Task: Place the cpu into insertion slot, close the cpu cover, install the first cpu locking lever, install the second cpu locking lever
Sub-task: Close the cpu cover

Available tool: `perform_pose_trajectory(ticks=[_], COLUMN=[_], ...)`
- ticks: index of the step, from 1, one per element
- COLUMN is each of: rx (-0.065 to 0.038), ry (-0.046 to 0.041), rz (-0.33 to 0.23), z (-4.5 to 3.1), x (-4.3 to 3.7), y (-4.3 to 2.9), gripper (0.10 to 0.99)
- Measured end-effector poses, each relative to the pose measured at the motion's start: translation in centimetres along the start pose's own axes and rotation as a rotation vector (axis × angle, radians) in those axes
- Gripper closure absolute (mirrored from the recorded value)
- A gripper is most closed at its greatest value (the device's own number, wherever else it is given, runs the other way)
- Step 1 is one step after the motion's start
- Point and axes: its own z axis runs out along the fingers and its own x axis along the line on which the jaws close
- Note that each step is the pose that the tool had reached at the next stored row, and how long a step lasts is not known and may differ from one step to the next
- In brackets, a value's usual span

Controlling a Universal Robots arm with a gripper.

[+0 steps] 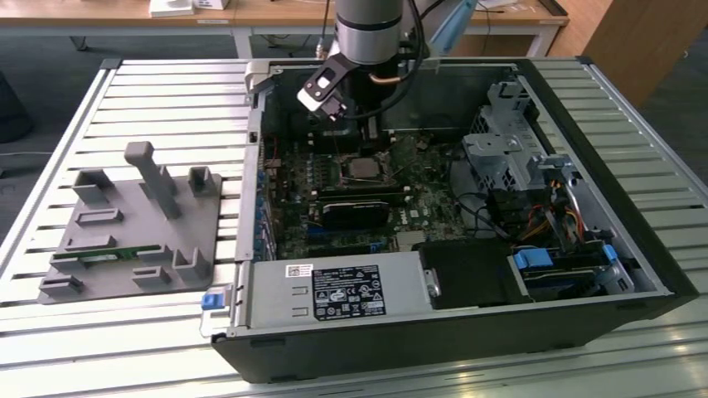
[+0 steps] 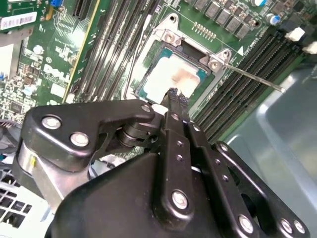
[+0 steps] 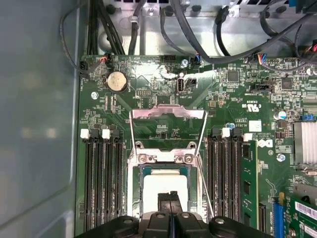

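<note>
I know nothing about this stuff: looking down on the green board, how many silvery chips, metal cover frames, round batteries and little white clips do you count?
In the first wrist view:
cpu: 1
cpu cover: 1
round coin battery: 1
white slot clips: 4
Total: 7

The gripper [image 3: 170, 196] has its black fingers pressed together, the tips over the cpu [image 3: 158, 183], which lies in the insertion slot [image 3: 133, 191]. Just beyond the tips the cpu cover [image 3: 168, 113] stands swung open. Memory slots [image 3: 104, 183] flank the fingers on both sides, and a thin lever [image 3: 205, 193] runs close beside them.
</note>
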Motion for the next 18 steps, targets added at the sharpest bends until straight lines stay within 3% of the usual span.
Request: perform_pose_trajectory(ticks=[9, 18], rx=[0.003, 0.004], ry=[0.002, 0.0021], rz=[0.0, 0.0], z=[-3.25, -3.3], x=[-0.07, -1.19], y=[0.23, 0.31], gripper=[0.98, 0.98])
